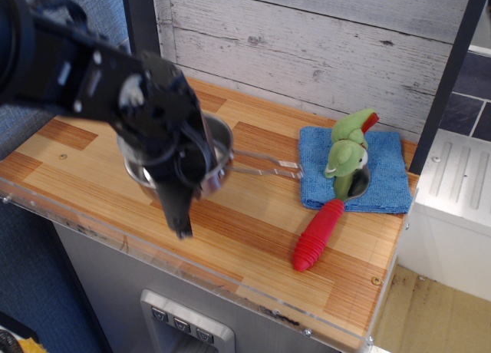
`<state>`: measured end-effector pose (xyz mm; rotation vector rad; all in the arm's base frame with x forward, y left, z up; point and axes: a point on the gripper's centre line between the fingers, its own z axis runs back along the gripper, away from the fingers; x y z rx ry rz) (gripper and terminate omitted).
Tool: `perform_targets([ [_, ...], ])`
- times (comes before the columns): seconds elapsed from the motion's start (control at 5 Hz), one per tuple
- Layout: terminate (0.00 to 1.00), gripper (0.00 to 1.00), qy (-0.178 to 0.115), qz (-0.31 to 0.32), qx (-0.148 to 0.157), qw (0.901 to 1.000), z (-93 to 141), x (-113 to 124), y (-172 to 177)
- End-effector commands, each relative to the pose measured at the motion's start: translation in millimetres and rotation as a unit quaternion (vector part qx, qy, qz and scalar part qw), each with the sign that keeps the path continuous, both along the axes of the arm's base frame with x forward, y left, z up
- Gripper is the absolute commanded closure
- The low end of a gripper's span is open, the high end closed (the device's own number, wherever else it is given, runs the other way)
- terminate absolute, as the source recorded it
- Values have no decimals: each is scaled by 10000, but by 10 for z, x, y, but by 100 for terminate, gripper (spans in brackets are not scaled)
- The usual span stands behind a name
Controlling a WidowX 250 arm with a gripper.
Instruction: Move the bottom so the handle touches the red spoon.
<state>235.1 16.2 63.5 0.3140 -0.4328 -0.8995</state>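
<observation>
The small shiny steel pan (215, 165) sits at the middle of the wooden counter, mostly hidden under my black gripper (184, 215). The gripper is shut on the pan's near rim, and one dark finger (182, 229) points down toward the front edge. The wire loop handle (268, 165) sticks out to the right, and its tip reaches the left edge of the blue cloth (387, 173). The red spoon (316, 236) lies at the right. Its ribbed handle is on the wood and its metal bowl (357, 186) is on the cloth. The wire handle and the spoon are apart.
A green plush toy (349, 150) stands on the blue cloth over the spoon's bowl. A whitewashed plank wall (322, 46) runs behind the counter. A clear strip edges the counter front (230, 288). A white appliance (453, 192) stands to the right.
</observation>
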Motion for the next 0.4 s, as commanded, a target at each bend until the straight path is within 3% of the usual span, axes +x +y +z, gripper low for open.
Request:
perform_targets([
  [0.0, 0, 100, 44, -464, 134, 9988, -91, -83, -273],
  [0.2, 0, 100, 146, -594, 166, 9980, -186, -103, -352],
])
